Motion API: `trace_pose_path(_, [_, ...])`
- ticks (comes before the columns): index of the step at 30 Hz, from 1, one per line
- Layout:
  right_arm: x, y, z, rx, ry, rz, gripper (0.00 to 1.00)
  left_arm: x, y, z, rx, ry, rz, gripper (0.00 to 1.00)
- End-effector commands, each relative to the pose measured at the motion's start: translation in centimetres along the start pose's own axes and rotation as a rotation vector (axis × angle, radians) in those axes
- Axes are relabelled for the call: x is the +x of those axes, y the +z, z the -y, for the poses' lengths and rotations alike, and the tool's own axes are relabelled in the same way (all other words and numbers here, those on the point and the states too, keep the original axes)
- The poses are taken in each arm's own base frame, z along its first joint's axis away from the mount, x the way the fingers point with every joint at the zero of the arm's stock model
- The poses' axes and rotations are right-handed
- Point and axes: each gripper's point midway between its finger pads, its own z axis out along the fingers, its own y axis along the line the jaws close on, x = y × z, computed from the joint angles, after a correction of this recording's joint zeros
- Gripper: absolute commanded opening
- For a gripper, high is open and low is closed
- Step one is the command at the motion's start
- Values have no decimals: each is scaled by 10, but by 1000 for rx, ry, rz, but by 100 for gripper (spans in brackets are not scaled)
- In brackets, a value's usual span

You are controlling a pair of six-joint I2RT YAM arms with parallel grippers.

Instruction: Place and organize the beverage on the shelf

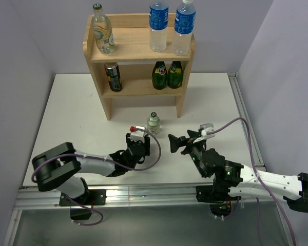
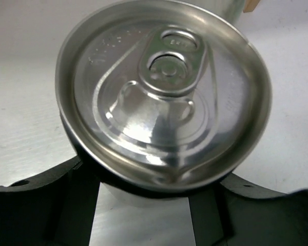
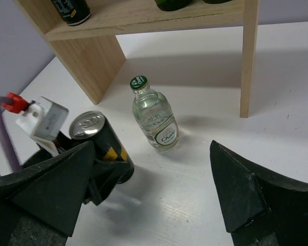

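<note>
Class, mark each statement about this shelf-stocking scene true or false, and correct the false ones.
1. The left gripper is shut on a can. True.
2. Both water bottles stand on the shelf's lower tier. False: they stand on the top tier.
3. A clear glass bottle stands upright on the table in front of the shelf. True.
4. The right gripper holds that glass bottle. False: it is open and holds nothing.
</note>
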Motion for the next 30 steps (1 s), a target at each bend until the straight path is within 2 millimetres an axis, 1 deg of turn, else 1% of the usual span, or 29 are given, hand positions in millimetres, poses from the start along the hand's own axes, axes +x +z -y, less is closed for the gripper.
trace_pose_path(1, [-9,2,0,0,11,31,100,-61,-11,5,-22,-81,102,0])
trace_pose_path(2, [-9,2,-1,-4,11,33,100,-87,-19,8,-10,-107,140,0])
trace_pose_path(4, [-9,2,-1,-8,10,37,100,-113,-30,3,-27,-80,169,0])
trace_pose_path(5, [-9,3,-1,-14,11,38,100,-138,-34,9,-13,-95,202,0])
trace_pose_path(7, [-9,4,-1,-14,11,40,100,-166,-41,6,-19,-76,238,0])
trace_pose_path(8, [-9,5,-1,-13,9,42,100,-191,-42,7,-16,-93,274,0])
trace_pose_path(9, [-8,5,-1,-19,4,39,100,-202,-42,5,-15,-73,289,0])
trace_pose_path(10, [-10,6,-2,-21,7,43,100,-213,-42,7,4,-78,301,0])
trace_pose_path(11, [-10,6,-2,-20,7,44,100,-235,-38,-1,-8,-96,327,0])
trace_pose_path(13, [-11,7,-1,-17,4,49,100,-254,-34,-9,-21,-91,354,0])
trace_pose_path(14, [-11,7,-1,-20,5,50,100,-272,-29,-15,-28,-96,375,0])
trace_pose_path(16, [-10,7,1,-20,3,50,100,-286,-22,-20,-36,-77,384,0])
trace_pose_path(17, [-10,7,1,-21,5,52,100,-302,-15,-27,-52,-83,399,0])
trace_pose_path(19, [-9,8,4,-16,4,53,100,-305,-1,-32,-72,-55,383,0])
trace_pose_path(20, [-9,8,4,-18,4,52,100,-318,1,-36,-81,-61,403,0])
trace_pose_path(22, [-7,9,5,-14,3,52,100,-319,10,-35,-74,-46,395,0])
trace_pose_path(23, [-7,9,5,-18,4,53,100,-327,12,-36,-75,-50,406,0])
trace_pose_path(24, [-8,9,5,-17,6,55,100,-329,14,-34,-68,-44,407,0])
trace_pose_path(25, [-7,10,6,-17,5,54,100,-327,20,-34,-72,-37,396,0])
trace_pose_path(26, [-6,11,6,-14,2,53,100,-333,22,-34,-75,-41,405,0])
trace_pose_path(28, [-6,11,6,-16,4,52,100,-332,29,-32,-77,-29,398,0])
trace_pose_path(30, [-6,11,7,-16,4,52,100,-337,31,-32,-80,-30,410,0])
